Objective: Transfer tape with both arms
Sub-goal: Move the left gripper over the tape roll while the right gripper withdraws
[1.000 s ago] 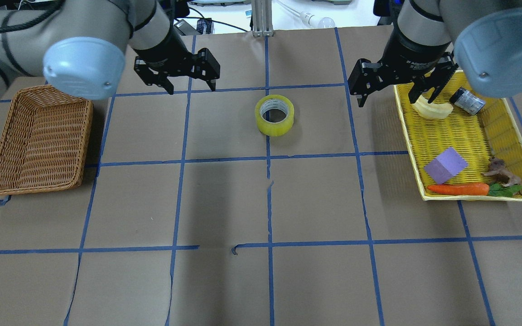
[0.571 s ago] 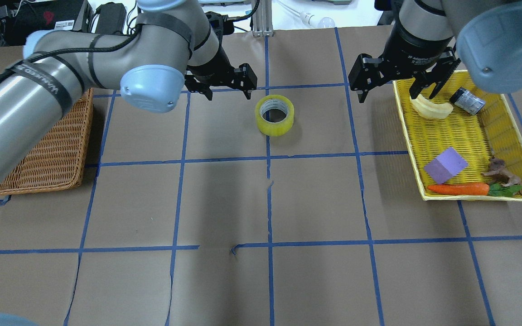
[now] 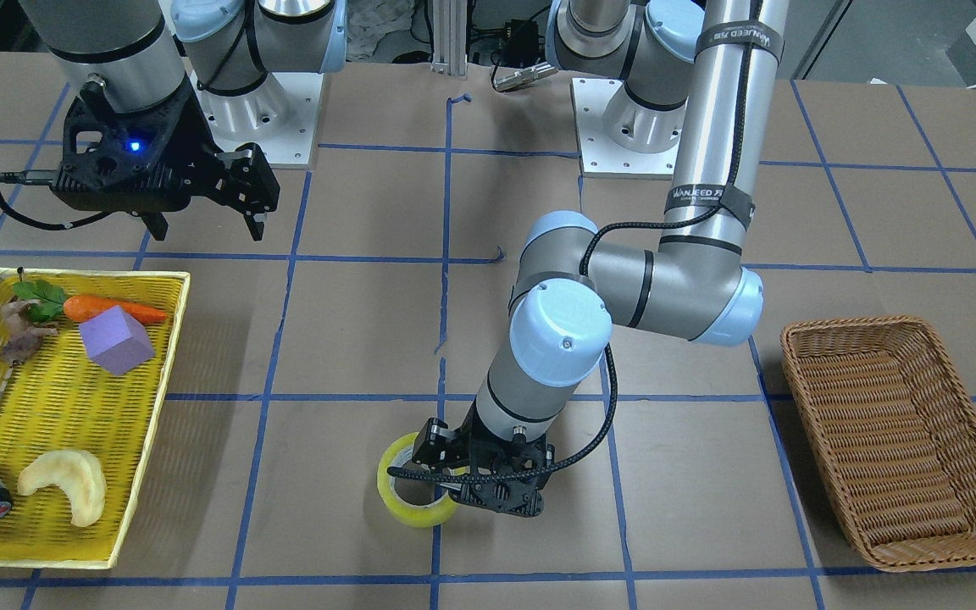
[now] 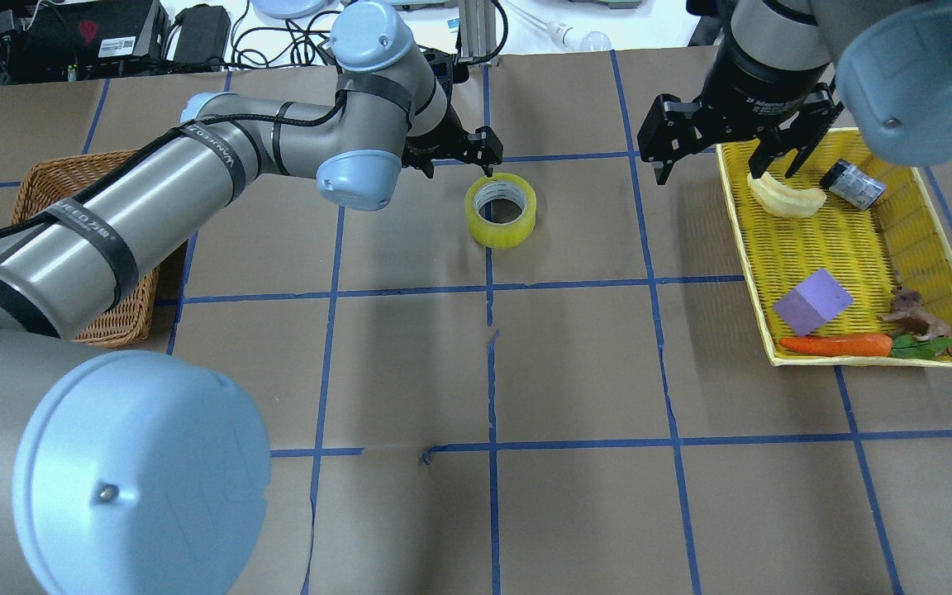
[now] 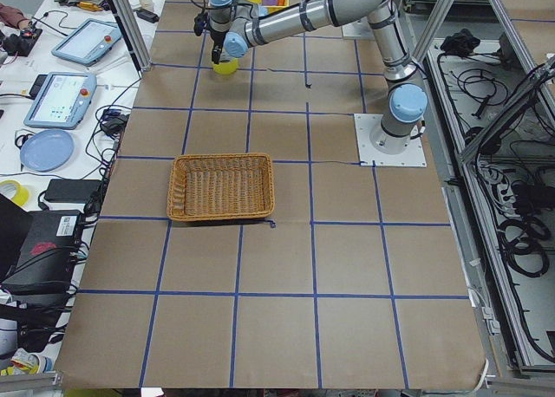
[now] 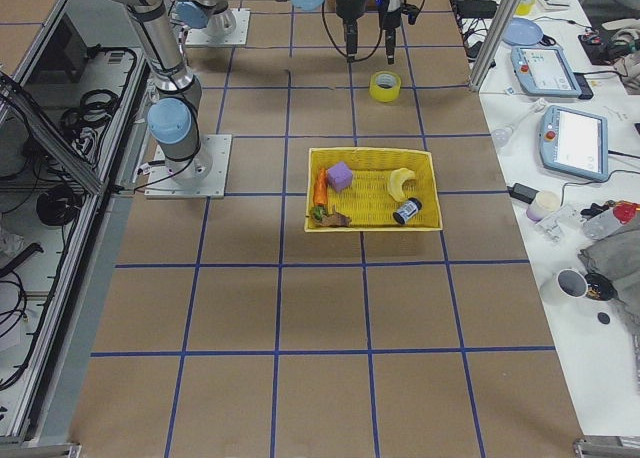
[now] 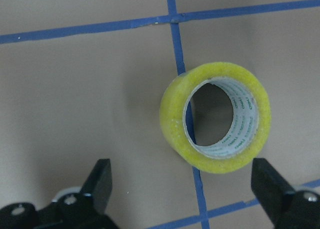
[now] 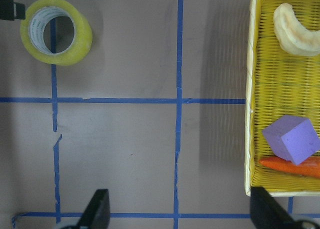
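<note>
The yellow-green tape roll (image 4: 501,216) lies flat on the brown table near the middle, its whitish core facing up. It also shows in the front view (image 3: 410,507) and the right wrist view (image 8: 80,43). My left gripper (image 4: 458,157) is open and empty, low at the roll's far-left rim; in the front view (image 3: 479,485) it partly hides the roll. In the left wrist view the tape (image 7: 172,124) sits between and just ahead of the spread fingers, not touching them. My right gripper (image 4: 720,169) is open and empty, raised by the yellow tray's far-left corner.
A yellow tray (image 4: 740,240) on the right holds a pale banana piece (image 4: 790,198), a grey can (image 4: 854,184), a purple cube (image 4: 812,302), a carrot (image 4: 835,345) and a brown figure (image 4: 914,314). A wicker basket (image 3: 895,440) stands on the left side.
My left arm has swung right from beside the basket to the tape and lowered, the gripper staying open. The right gripper and the tape have barely moved.
</note>
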You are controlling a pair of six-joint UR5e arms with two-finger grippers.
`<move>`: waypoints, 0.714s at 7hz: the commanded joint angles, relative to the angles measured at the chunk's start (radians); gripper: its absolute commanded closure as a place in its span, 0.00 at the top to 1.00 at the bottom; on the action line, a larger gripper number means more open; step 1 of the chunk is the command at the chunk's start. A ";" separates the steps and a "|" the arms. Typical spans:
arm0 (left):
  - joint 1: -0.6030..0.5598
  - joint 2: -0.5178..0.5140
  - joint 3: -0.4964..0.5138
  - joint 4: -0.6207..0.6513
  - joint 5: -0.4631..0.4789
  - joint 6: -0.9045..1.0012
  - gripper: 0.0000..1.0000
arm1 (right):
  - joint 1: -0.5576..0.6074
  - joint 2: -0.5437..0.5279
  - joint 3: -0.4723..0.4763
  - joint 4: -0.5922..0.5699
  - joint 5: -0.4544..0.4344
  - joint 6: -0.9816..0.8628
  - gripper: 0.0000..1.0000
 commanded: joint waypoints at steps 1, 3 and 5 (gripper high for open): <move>0.000 -0.074 0.006 0.000 0.002 0.005 1.00 | 0.000 0.000 -0.001 0.001 0.000 0.001 1.00; 0.000 -0.087 -0.043 0.003 0.006 -0.003 1.00 | 0.000 0.000 0.001 0.001 0.000 0.001 1.00; 0.000 -0.065 -0.040 0.012 0.008 0.005 0.04 | 0.000 0.000 0.001 0.001 -0.001 0.001 1.00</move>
